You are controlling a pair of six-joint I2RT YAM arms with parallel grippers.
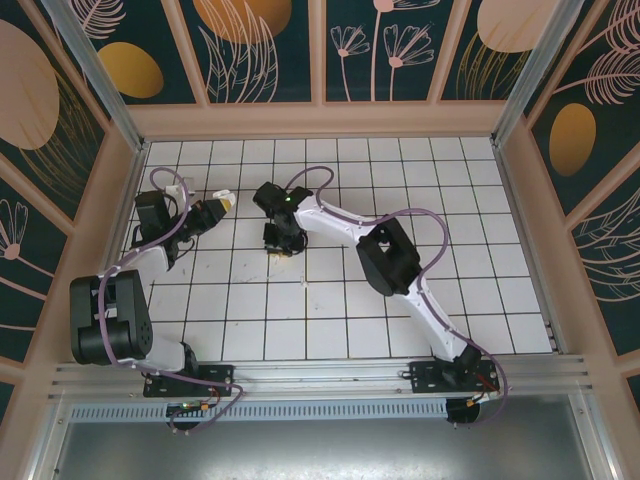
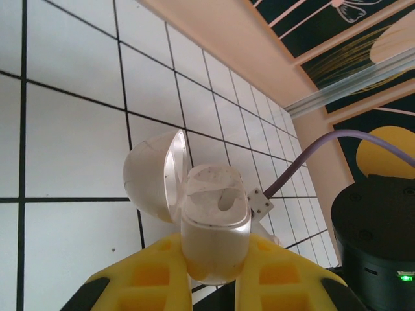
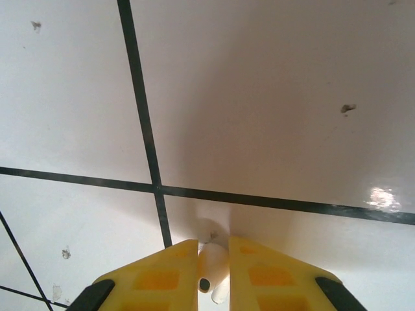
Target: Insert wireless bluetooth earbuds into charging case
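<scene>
Left gripper clamped on the charging case: yellow fingers pinch the lower body from both sides, and the case is held off the white grid table, at the far left of it in the top view, where the case pokes out past the left gripper. Case lid is flipped open, hinged back to the left, so the inner cavity faces the wrist camera; can't tell if anything sits in it. Purple cable runs behind the case toward the wall. Right gripper closed on one earbud, a small pale piece pinched between the yellow fingertips, tip pointing down at the table surface, just beside a black grid line crossing. In the top view the right gripper is down low near mid table, well apart from the case
</scene>
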